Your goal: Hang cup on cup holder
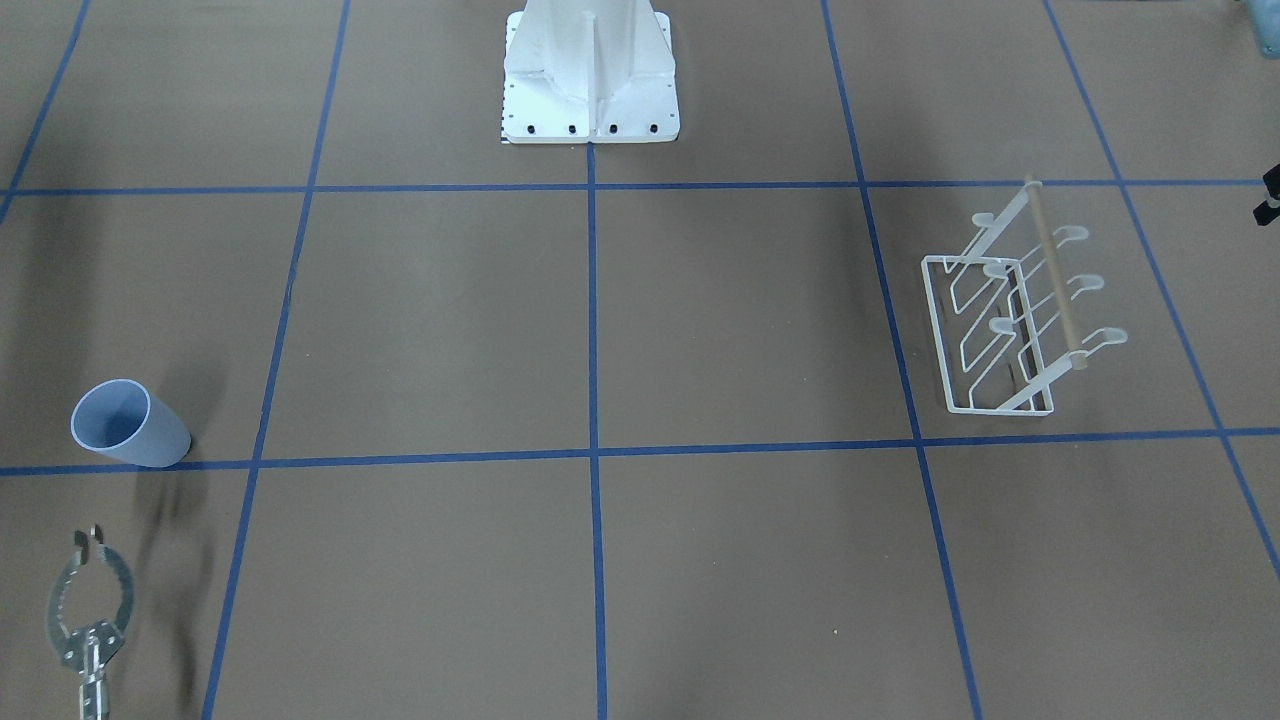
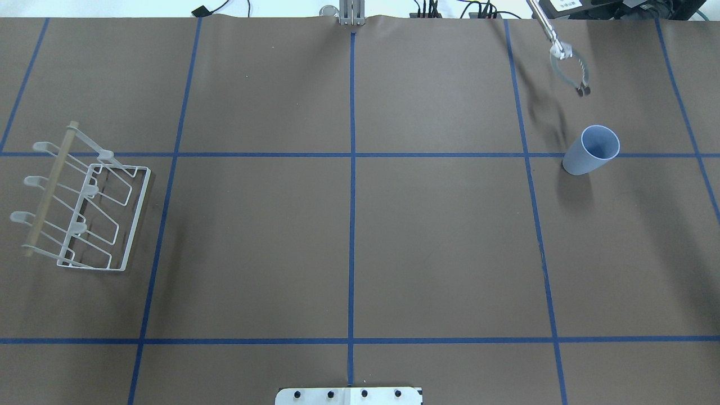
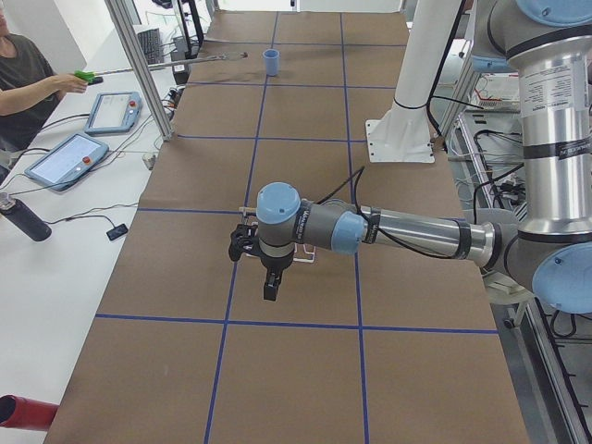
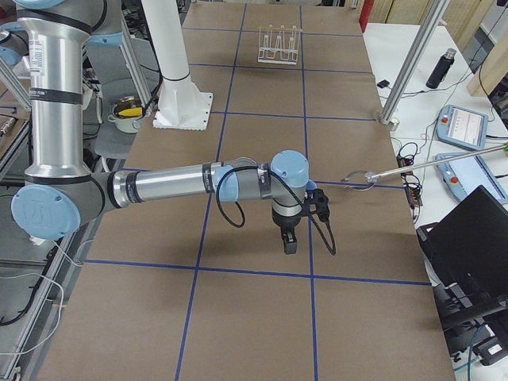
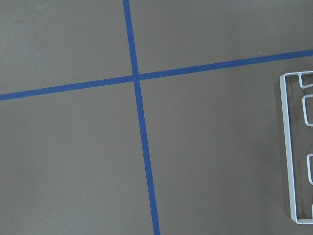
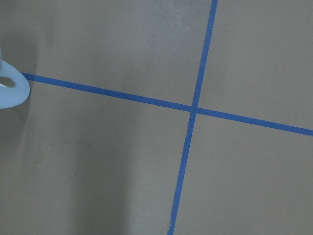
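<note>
Pale blue plastic cup (image 2: 588, 153) stands mouth up, well apart from white wire rack (image 2: 130, 219). Left gripper (image 3: 270, 283), right gripper (image 4: 290, 240): cannot tell if fingers wide or narrow.

Smooth plastic cup (image 2: 589, 152), wire cup holder (image 2: 89, 189), wooden dowel (image 2: 50, 188)

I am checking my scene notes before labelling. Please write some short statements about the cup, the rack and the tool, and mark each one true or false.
The cup stands upright on the table. True.
A cup hangs on the rack. False: its prongs are all bare.
The grabber tool touches the cup. False: a gap lies between them.
The cup and the rack sit at opposite ends of the table. True.
</note>
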